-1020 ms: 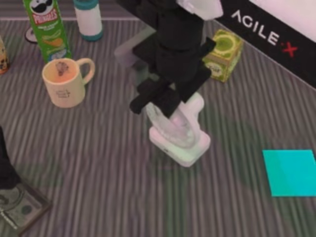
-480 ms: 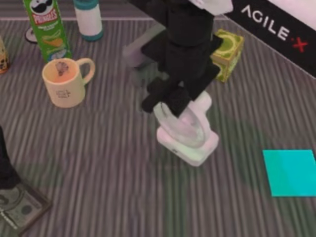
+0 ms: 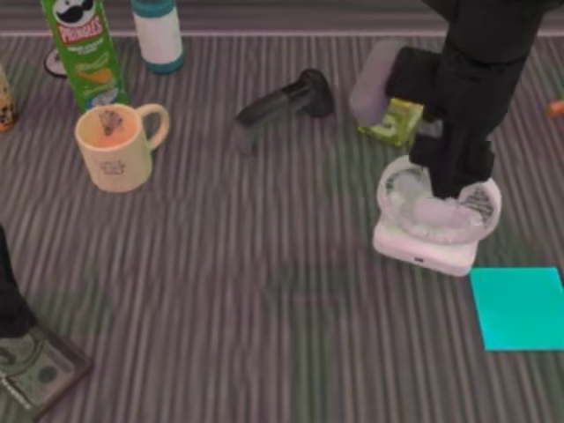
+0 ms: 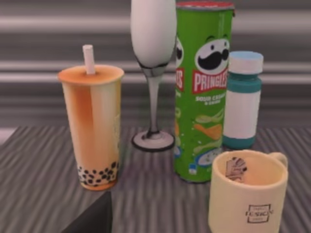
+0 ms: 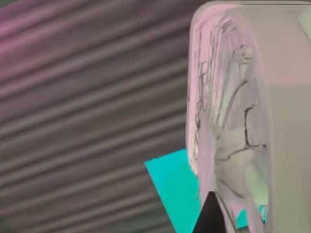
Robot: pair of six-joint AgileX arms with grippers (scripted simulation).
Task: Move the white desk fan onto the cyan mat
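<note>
Grey ribbed counter (image 3: 194, 291), going left to right. Far left at the bottom edge sits my left arm, parked, with its hand (image 3: 11, 304) out at the counter's left edge; can't tell how its fingers stand. The left wrist view shows an orange bubble tea cup with a white straw (image 4: 93, 131), dark pearls sitting at the bottom of the drink. Next to it a tall stemmed glass (image 4: 153, 73), white in the bowl. Then the green Pringles can (image 3: 84, 48), the label reads "PRINGLES" and something like "sour cream" below it. The teal bottle with white cap and label (image 3: 159, 33) stands just beside it. In front of those, the cream mug with a handle (image 3: 116, 145) has a small dark bit lying inside, and tiny print on its side that looks like "DESIGN", too small to be sure. A dark cylinder thing (image 3: 286, 99) lies on its side near the middle, and a yellow-green box (image 3: 398, 119) stands right of it.

The white desk fan with the round translucent grille (image 3: 434, 220) is held at the grille by the right hand (image 3: 451, 181), fingers closed on it. Compared to half a second ago it's moved well to the right and now hangs just beside the flat cyan square mat (image 3: 518, 307), not on it yet.
</note>
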